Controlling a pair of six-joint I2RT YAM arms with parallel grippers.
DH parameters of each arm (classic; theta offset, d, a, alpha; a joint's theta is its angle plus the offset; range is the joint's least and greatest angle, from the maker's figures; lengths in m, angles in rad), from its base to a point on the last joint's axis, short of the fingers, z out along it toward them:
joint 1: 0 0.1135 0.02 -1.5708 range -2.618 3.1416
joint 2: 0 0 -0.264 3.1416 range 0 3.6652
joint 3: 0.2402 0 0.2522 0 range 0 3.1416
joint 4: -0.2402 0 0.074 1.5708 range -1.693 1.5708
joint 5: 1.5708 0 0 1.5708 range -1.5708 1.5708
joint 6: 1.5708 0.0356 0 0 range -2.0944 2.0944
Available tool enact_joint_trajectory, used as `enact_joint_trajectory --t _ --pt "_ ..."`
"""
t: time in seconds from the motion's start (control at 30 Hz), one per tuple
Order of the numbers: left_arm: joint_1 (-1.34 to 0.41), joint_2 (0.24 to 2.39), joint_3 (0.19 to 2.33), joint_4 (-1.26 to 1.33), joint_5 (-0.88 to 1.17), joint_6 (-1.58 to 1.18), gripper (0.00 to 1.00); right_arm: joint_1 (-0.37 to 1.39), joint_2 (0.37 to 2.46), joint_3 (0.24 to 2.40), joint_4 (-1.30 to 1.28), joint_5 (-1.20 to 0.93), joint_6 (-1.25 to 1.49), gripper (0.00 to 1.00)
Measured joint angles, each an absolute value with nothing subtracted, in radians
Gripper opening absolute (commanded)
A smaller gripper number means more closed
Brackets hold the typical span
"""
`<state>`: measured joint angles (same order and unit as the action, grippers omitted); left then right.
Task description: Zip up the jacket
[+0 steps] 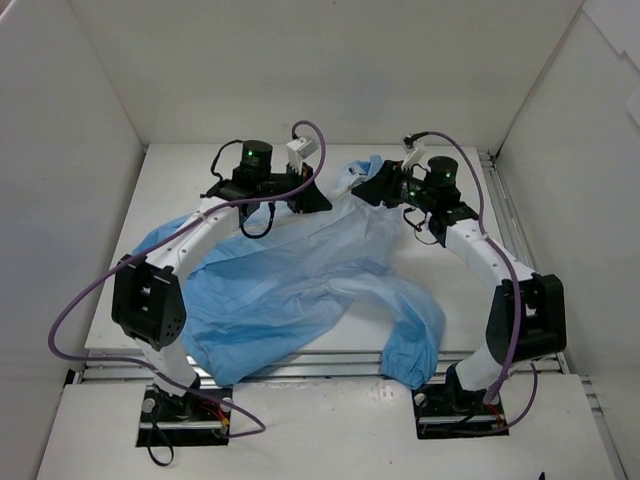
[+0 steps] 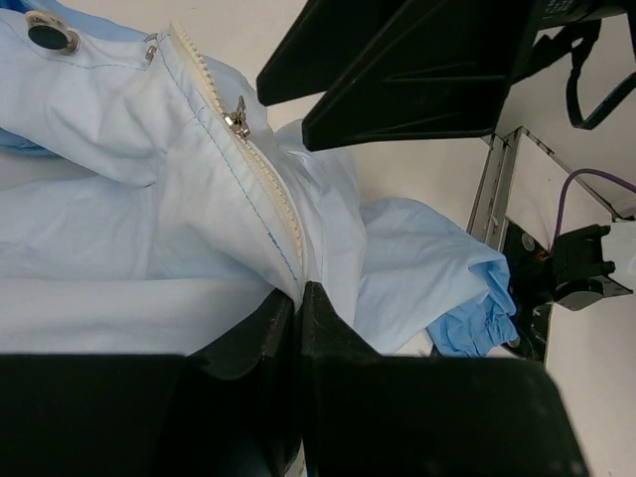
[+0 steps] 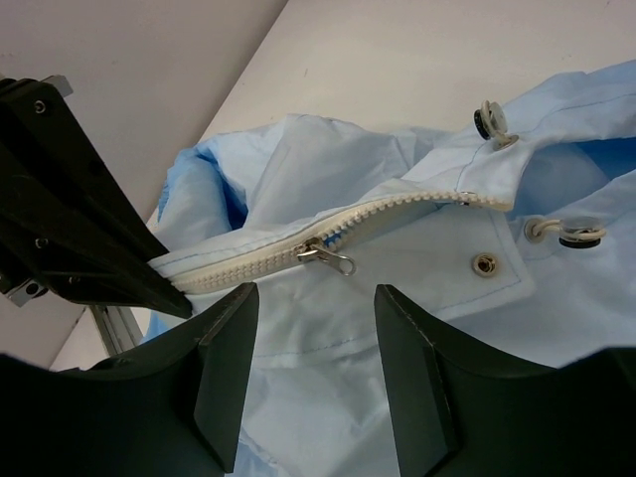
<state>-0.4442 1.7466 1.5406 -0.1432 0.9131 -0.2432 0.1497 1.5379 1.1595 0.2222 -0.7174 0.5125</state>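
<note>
The light-blue jacket (image 1: 300,280) lies spread on the white table, its collar end at the back centre. My left gripper (image 1: 318,198) is shut on the jacket's zipper edge (image 2: 283,214), pinching the fabric between its fingertips (image 2: 313,298). The white zipper (image 3: 328,234) runs from that pinch toward the collar, with the metal slider and pull tab (image 3: 326,253) partway along it; the slider also shows in the left wrist view (image 2: 237,117). My right gripper (image 3: 316,298) is open just below the pull tab, over the fabric, touching nothing. In the top view it is at the collar (image 1: 375,190).
Black snap studs and a drawstring end (image 3: 571,234) sit near the collar. A gathered cuff (image 1: 412,355) hangs over the table's front edge. White enclosure walls surround the table, with an aluminium rail (image 2: 492,189) at the right side.
</note>
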Motion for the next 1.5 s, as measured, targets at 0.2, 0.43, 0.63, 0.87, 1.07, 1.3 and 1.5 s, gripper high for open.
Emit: enact_joint_trajectory --t 0.2,0.43,0.63,0.87,1.07,1.3,1.5 --pt "-0.444 1.745 1.541 -0.139 0.917 -0.244 0.0 0.15 1.57 1.155 0.267 -0.727 0.525 0.45" --pt "-0.444 1.745 1.541 -0.133 0.92 -0.248 0.0 0.148 1.602 1.137 0.35 -0.753 0.551 0.43" --pt "-0.444 1.745 1.541 -0.13 0.92 -0.248 0.0 0.144 1.628 1.135 0.396 -0.772 0.57 0.4" --pt "-0.444 1.745 1.541 -0.128 0.927 -0.249 0.0 0.142 1.633 1.131 0.449 -0.783 0.582 0.34" --pt "-0.444 1.745 1.541 -0.128 0.939 -0.249 0.0 0.141 1.637 1.127 0.492 -0.806 0.603 0.26" --pt "-0.444 1.745 1.541 -0.126 0.942 -0.25 0.0 0.141 1.637 1.127 0.507 -0.834 0.614 0.16" --pt "-0.444 1.745 1.541 -0.125 0.942 -0.252 0.0 0.134 1.637 1.118 0.515 -0.859 0.619 0.17"
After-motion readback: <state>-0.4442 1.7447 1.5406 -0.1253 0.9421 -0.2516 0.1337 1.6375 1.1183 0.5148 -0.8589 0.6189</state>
